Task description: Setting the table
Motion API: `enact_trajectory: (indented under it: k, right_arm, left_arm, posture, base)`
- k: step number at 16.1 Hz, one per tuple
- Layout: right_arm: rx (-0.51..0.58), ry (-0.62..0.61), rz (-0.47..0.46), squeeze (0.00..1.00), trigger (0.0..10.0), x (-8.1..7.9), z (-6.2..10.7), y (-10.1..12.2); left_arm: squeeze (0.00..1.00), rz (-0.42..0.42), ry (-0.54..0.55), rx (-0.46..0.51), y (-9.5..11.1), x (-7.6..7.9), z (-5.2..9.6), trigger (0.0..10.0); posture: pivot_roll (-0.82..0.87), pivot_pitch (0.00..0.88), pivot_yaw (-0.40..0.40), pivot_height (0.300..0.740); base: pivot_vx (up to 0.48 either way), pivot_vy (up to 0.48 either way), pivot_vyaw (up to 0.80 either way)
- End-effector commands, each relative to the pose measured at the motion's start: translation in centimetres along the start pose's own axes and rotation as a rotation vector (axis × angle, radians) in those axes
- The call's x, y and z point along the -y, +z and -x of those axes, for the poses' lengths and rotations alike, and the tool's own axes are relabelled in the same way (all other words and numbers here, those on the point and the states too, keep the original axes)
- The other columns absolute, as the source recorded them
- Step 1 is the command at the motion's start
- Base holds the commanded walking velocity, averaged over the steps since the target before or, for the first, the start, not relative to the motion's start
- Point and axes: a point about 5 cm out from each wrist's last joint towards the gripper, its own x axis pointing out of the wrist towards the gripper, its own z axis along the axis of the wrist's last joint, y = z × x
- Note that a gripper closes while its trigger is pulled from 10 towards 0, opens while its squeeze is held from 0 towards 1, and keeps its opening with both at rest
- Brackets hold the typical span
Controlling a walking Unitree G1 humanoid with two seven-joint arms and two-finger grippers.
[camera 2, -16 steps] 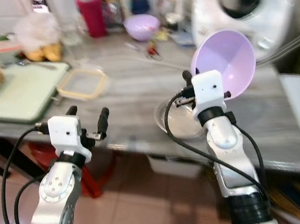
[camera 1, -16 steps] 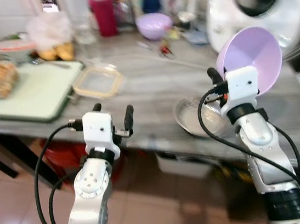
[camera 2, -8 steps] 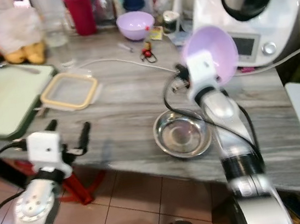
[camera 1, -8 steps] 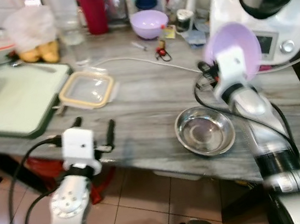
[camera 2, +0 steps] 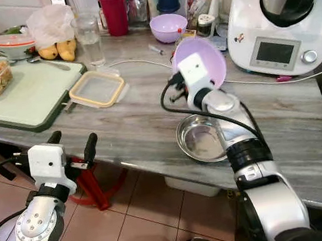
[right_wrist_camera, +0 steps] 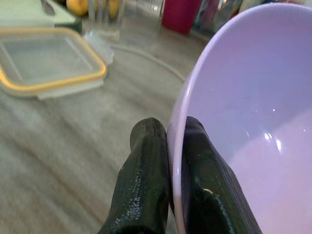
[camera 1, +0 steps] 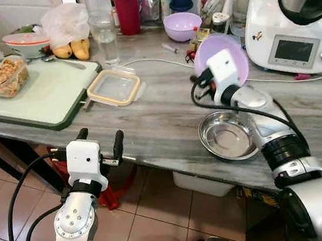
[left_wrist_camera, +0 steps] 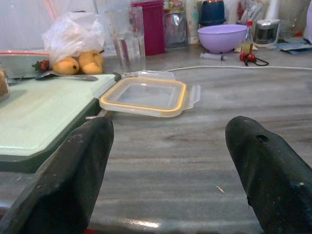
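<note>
Surface (camera 1: 166, 114): grey wood-grain
Right tool (right_wrist_camera: 168, 146): pinching lilac bowl (camera 1: 230, 58) rim (above steel bowl (camera 1: 229, 136))
Left tool (camera 1: 100, 146): spread wide, holding nothing

Two purple bowls (camera 1: 182, 25) (camera 1: 236, 54), one steel bowl (camera 1: 228, 135), one glass (camera 1: 104, 37)

The right end effector (right_wrist_camera: 168, 146) reaches out over the desk (camera 1: 160, 114), its two black fingers pinched on the rim of a tilted purple bowl (camera 1: 227, 58). The left end effector (camera 1: 101, 146) hangs just before the desk's near edge, fingers spread apart and holding nothing.
</note>
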Motion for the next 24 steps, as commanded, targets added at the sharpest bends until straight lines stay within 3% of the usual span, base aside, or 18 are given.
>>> enact_trajectory:
  k: [1,11,17,18,19,24]
  right_arm:
    - [-0.008,0.029,0.018,0.0,10.0,-0.1,-0.4,0.5]
    - [-0.159,0.163,0.037,0.0,10.0,-1.1,0.5,-1.3]
    - [-0.24,0.253,0.036,0.04,10.0,-1.4,2.9,-1.9]
    - [-0.256,0.259,0.044,0.82,10.0,-1.4,3.4,-2.0]
    - [-0.259,0.257,0.043,1.0,10.0,-1.3,3.5,-2.0]
    - [-0.271,0.287,0.104,1.0,10.0,-1.5,4.9,-1.2]
  left_arm:
    - [0.0,0.001,-0.013,0.013,0.5,0.2,0.0,10.0]
    - [0.0,0.03,-0.034,-0.003,0.4,0.8,-0.3,10.0]
    - [0.0,0.043,-0.044,-0.004,0.3,1.1,-0.6,10.0]
    - [0.0,0.046,-0.047,-0.006,0.3,1.2,-0.7,10.0]
    - [0.0,0.046,-0.048,-0.006,0.3,1.2,-0.7,10.0]
    - [0.0,0.069,-0.033,-0.027,-0.1,1.1,-0.9,10.0]
  posture:
    - [0.1,0.087,-0.007,0.74]
    - [0.09,0.085,-0.01,0.74]
    - [0.06,0.086,-0.012,0.74]
    - [0.06,0.085,-0.012,0.74]
    - [0.06,0.085,-0.013,0.74]
    - [0.05,0.079,-0.014,0.74]
  base:
    - [0.0,0.0,0.0]
    - [0.0,0.0,0.0]
    - [0.0,0.0,0.0]
    - [0.0,0.0,0.0]
    - [0.0,0.0,0.0]
    - [0.0,0.0,0.0]
